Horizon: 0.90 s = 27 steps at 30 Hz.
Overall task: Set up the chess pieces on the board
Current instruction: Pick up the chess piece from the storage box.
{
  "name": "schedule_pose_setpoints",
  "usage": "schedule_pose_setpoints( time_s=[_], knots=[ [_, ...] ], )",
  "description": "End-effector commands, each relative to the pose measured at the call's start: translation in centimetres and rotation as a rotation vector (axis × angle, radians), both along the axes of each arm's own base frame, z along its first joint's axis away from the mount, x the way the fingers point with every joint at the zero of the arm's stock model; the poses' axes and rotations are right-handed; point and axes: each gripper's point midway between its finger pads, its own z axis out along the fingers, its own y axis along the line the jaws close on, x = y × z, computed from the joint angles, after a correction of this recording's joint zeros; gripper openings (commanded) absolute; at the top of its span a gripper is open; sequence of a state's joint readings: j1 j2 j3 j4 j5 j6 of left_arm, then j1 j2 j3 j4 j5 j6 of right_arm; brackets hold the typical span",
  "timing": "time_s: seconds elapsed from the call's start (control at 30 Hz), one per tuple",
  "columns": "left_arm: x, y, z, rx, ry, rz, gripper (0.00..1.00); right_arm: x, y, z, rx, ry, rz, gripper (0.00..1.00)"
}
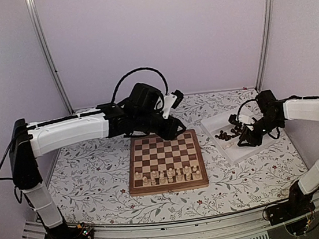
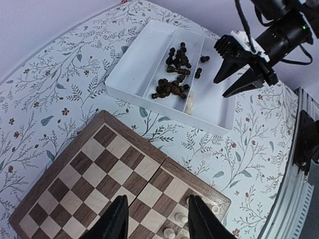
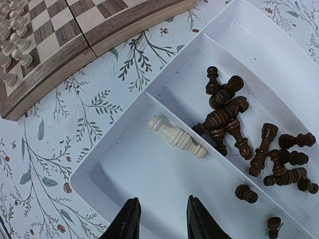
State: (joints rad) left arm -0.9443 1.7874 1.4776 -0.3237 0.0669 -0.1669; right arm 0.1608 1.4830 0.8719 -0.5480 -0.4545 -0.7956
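left hand [image 2: 157, 219] released, empty, over board [image 2: 94, 169] | right hand [image 3: 162, 221] released, empty, over tray [image 3: 144, 186] | cream piece [image 3: 177, 137] lying flat, 12 o'clock of right hand

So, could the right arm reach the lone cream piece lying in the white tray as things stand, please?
Probably yes. The right tool hangs open over the tray compartment where the cream piece lies uncovered. Most dark pieces sit in the next compartment, out of the way.
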Motion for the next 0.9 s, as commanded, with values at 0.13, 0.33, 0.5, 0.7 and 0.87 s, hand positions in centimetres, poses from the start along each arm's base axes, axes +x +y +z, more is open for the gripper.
schedule_pose_setpoints(
  time_s=[0.13,0.33,0.5,0.7,0.87],
  knots=[
    [1.5,-2.7,0.8,-0.082,0.007,-0.057,0.44,0.8,-0.3,-2.0,-0.179,-0.135,0.225,0.37],
    [1.7,-2.3,0.6,-0.11,0.032,-0.035,0.47,2.0,0.2,-3.2,-0.272,-0.188,0.316,0.4],
    [1.8,-1.8,0.3,-0.106,0.045,-0.03,0.47,3.6,0.6,-3.7,-0.297,-0.208,0.326,0.41],
    [1.7,-1.7,0.0,-0.113,0.064,-0.031,0.47,4.3,1.3,-4.6,-0.303,-0.202,0.349,0.41],
    [1.6,-1.6,-0.3,-0.111,0.072,-0.032,0.47,4.0,2.2,-5.2,-0.287,-0.184,0.381,0.41]
  ],
)
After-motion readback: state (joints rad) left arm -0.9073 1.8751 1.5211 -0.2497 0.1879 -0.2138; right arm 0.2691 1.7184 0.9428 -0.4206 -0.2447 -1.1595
